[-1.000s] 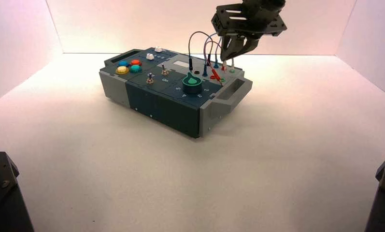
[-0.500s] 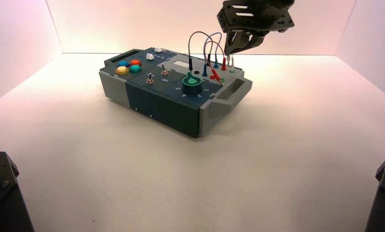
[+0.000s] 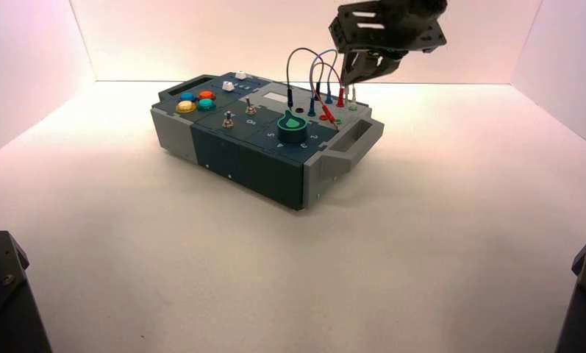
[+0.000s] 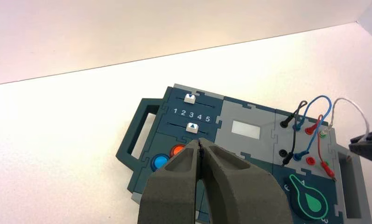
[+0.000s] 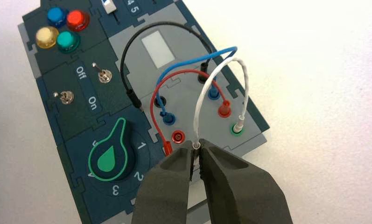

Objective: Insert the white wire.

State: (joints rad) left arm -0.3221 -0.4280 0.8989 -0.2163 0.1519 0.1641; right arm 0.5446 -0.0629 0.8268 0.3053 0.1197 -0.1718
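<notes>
- White wire (image 5: pixel 212 84): arching in a thin, smooth whitish loop above the grey panel, one end standing at the panel, the other hanging in the right gripper (image 5: pixel 196 144).
- Far white plug (image 5: pixel 239 122): standing, slim and pale, in the green-rimmed socket (image 5: pixel 235 131) by the panel's outer edge; this half is apparently done.
- Near white plug (image 5: pixel 196 146): sitting between the right gripper's tips, which are closing narrowly on it, above the box's handle end; its insertion is awaiting completion, probably in the second green socket (image 4: pixel 327 163).
- Neighbouring wires: the glossy red wire (image 5: pixel 184 71), blue wire (image 5: pixel 193 60) and black wire (image 5: pixel 146 27) are curving over the matt, jigsaw-edged panel (image 5: pixel 142 58).
- Left gripper (image 4: pixel 200 141): waiting with tips together, holding nothing visible, above the box near its coloured buttons.
</notes>
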